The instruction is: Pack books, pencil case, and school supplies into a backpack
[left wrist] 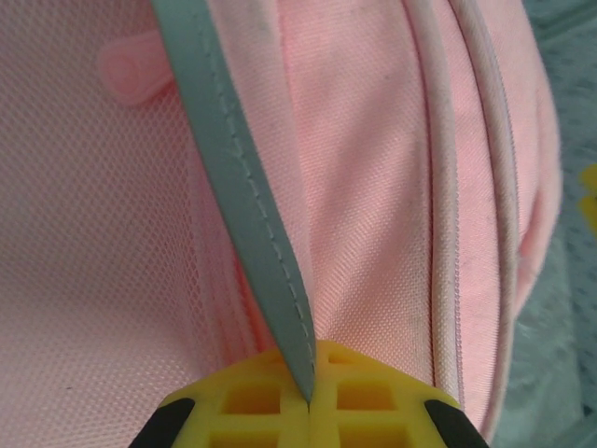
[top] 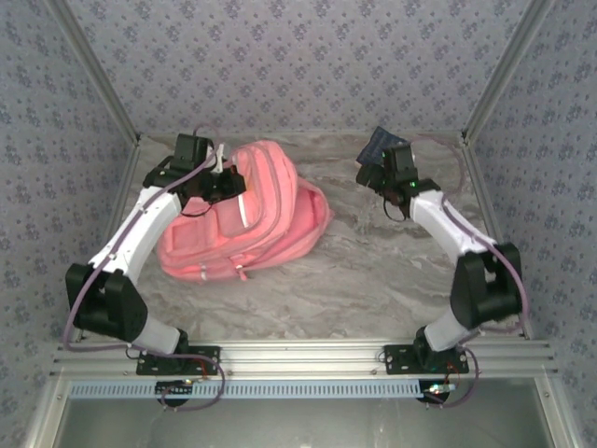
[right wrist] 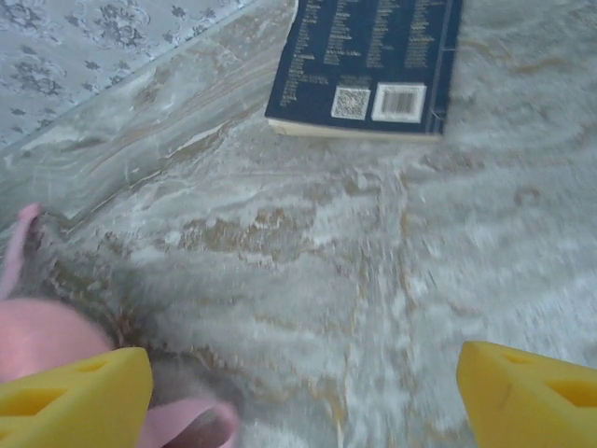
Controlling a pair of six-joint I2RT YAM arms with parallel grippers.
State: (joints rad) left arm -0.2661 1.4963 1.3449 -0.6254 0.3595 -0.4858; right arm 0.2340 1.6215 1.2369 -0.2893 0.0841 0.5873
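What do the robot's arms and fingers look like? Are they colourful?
The left arm and right arm are white tubes with chunky black joints, each trailing a thin purple cable. Their fingers are bright yellow with square hollows, on black holders.

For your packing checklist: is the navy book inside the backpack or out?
Out. The navy book lies flat on the marble table, barcode side up, apart from the pink backpack.

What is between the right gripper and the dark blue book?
Just bare marbled table lies between the open right gripper and the navy book; the right wrist view shows it.
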